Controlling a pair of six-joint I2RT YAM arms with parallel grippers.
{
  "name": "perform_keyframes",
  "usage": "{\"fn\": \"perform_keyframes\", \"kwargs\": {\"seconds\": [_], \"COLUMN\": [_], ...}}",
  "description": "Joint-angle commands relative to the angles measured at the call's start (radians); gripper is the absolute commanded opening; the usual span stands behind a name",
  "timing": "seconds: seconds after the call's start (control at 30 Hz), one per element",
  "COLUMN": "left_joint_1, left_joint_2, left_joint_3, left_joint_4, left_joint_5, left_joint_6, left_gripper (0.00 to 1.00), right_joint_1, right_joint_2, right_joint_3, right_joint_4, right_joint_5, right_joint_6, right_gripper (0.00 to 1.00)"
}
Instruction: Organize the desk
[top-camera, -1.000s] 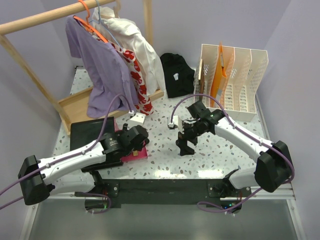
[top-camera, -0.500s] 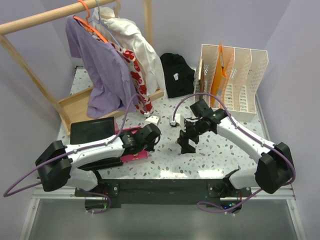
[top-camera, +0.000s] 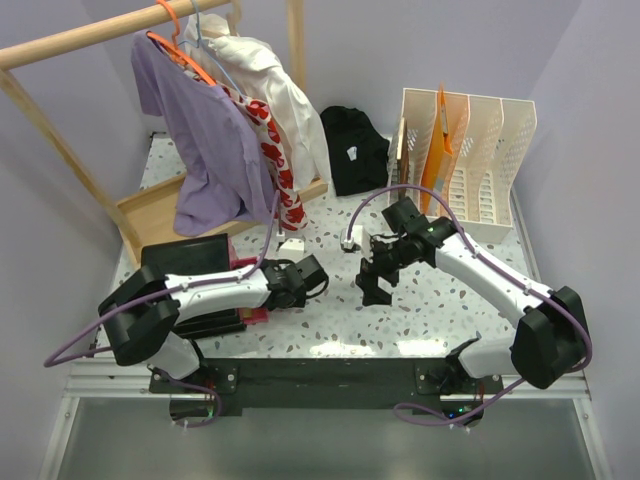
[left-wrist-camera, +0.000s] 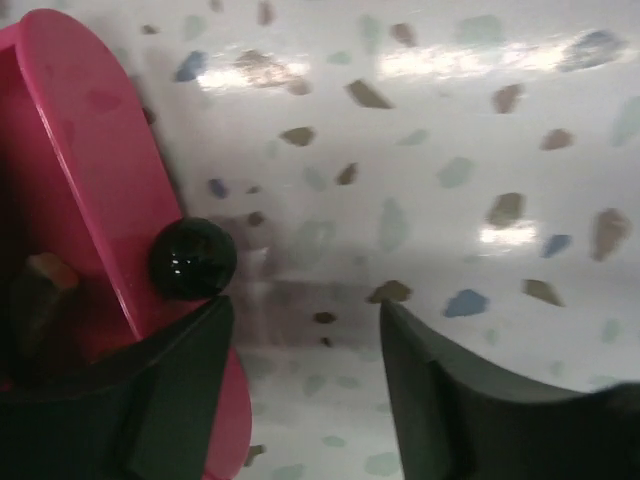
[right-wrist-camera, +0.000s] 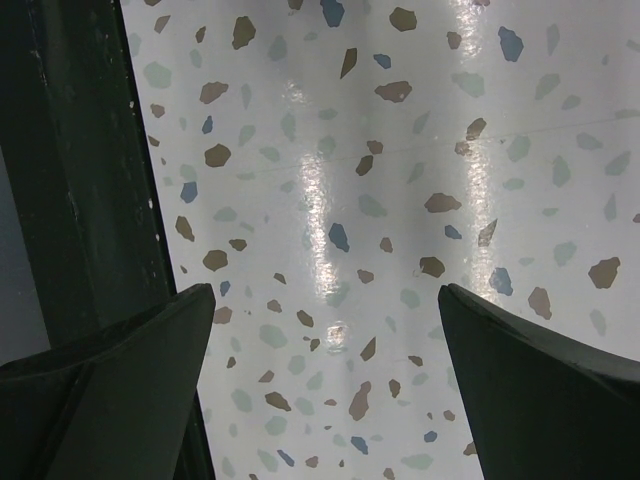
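Observation:
The desk (top-camera: 420, 310) is white terrazzo with a black rail (top-camera: 320, 372) along its front. My left gripper (top-camera: 308, 276) is low over the desk, open and empty. In the left wrist view (left-wrist-camera: 305, 335) its left finger (left-wrist-camera: 140, 400) is beside a pink open drawer (left-wrist-camera: 85, 170) with a small black round knob (left-wrist-camera: 193, 258). That pink drawer sticks out of a black drawer box (top-camera: 182, 263). My right gripper (top-camera: 374, 287) is open and empty over bare desk (right-wrist-camera: 400, 200), fingers (right-wrist-camera: 560, 390) spread wide.
A wooden clothes rack (top-camera: 90, 35) with a purple shirt (top-camera: 205, 140) and white garments stands back left on a wooden tray (top-camera: 150, 215). A black cloth (top-camera: 355, 150) lies at the back. A white file organizer (top-camera: 480, 170) holds orange folders at the back right.
My left gripper has moved down to the pink drawer's right edge, with the arm stretching along the desk. My right gripper has shifted only slightly.

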Motion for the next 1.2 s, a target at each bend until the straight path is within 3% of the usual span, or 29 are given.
{"fn": "perform_keyframes", "kwargs": {"seconds": [0.0, 0.1, 0.2, 0.4, 0.57, 0.77, 0.87, 0.97, 1.17], "left_joint_1": [0.006, 0.008, 0.012, 0.011, -0.003, -0.002, 0.009, 0.041, 0.113], "left_joint_2": [0.019, 0.028, 0.043, 0.051, -0.024, -0.152, -0.130, -0.074, 0.029], "left_joint_3": [0.037, 0.046, 0.067, 0.118, 0.118, 0.052, 0.035, 0.021, 0.035], "left_joint_4": [-0.220, -0.271, -0.300, -0.305, -0.216, -0.013, 0.024, 0.065, 0.062], "left_joint_5": [-0.257, -0.313, -0.337, -0.312, -0.232, -0.057, -0.054, -0.041, -0.084], "left_joint_6": [-0.096, -0.108, -0.101, -0.011, 0.117, 0.263, 0.255, 0.250, 0.179], "left_gripper": [0.79, 0.92, 0.95, 0.95, 0.92, 0.69, 0.39, 0.18, 0.19], "right_joint_1": [-0.004, -0.004, -0.004, -0.004, -0.004, -0.004, -0.004, -0.004, -0.006], "right_joint_2": [-0.029, -0.029, -0.032, -0.029, -0.024, -0.023, -0.021, -0.024, -0.029], "right_joint_3": [0.017, 0.017, 0.017, 0.017, 0.017, 0.017, 0.017, 0.017, 0.017], "right_joint_4": [0.009, 0.007, 0.007, 0.007, 0.006, 0.006, 0.006, 0.004, 0.004], "right_joint_5": [-0.003, -0.003, -0.003, -0.003, -0.003, -0.003, -0.003, -0.004, -0.004], "right_joint_6": [0.004, 0.004, 0.002, 0.002, 0.001, 0.001, 0.001, 0.001, 0.001], "right_gripper": [0.99, 0.99, 0.99, 0.99, 0.99, 0.99, 0.99, 0.99, 0.99]}}
